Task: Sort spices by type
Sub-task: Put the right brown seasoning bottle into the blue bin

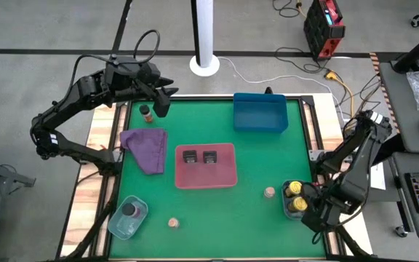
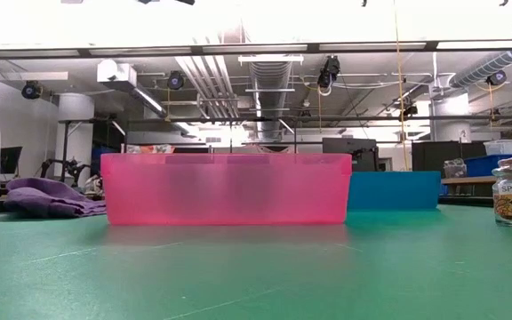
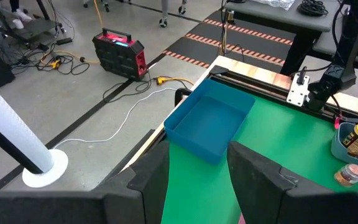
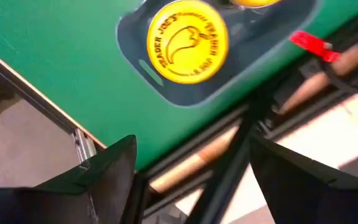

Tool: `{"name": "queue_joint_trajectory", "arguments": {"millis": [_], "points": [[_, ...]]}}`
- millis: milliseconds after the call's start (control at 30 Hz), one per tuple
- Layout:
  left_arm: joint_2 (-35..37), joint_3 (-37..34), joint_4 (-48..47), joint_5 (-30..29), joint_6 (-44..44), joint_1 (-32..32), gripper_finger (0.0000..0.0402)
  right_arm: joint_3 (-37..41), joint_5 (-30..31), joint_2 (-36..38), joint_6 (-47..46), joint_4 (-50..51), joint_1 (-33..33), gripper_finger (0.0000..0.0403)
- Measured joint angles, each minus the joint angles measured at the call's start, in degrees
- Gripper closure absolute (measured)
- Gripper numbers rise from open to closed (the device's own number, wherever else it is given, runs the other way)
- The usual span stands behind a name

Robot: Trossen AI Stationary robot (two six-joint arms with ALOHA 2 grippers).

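At the table's far left corner, the left gripper [image 1: 162, 98] hangs with fingers apart and empty, just beside a dark brownish shaker [image 1: 146, 113]; its twin sits in the pale blue tray [image 1: 116, 225]. Both black tins [image 1: 199, 156] lie in the red tray [image 1: 224, 177]; the yellow-capped jars [image 1: 294, 196] share the grey-blue tray [image 4: 160, 81], beside which the right gripper [image 1: 313, 215] moves, beginning to close; two tan jars [image 1: 269, 192] stand loose. Judging so, a yellow-capped jar comes next; that calls for lowering and closing squarely around it.

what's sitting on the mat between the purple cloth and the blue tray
In the high view, nothing lies between the crumpled purple cloth and the blue plastic tray: bare green mat. The red plastic tray lies nearer, off that line.
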State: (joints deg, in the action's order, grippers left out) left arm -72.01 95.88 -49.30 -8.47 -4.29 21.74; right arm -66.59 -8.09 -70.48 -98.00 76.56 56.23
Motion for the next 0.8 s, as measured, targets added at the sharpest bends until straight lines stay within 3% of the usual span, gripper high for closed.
{"name": "queue_joint_trajectory", "arguments": {"millis": [167,400,567,800], "points": [[0.0,0.0,-0.6,0.0,0.0,0.0,0.0255,-6.9,2.0,0.0,-0.6,4.6,-0.4,0.0122],[0.0,0.0,-2.3,0.0,0.4,0.0,0.0255,-13.3,12.9,-0.1,1.0,4.2,-4.6,0.0147],[0.0,0.0,-2.3,0.0,1.0,0.0,0.0255,-16.7,17.0,-0.2,11.2,3.9,-12.5,0.0162],[0.0,0.0,-3.0,0.0,0.8,0.0,0.0255,-17.4,17.3,-0.5,29.8,3.1,-24.7,0.0172]]}}
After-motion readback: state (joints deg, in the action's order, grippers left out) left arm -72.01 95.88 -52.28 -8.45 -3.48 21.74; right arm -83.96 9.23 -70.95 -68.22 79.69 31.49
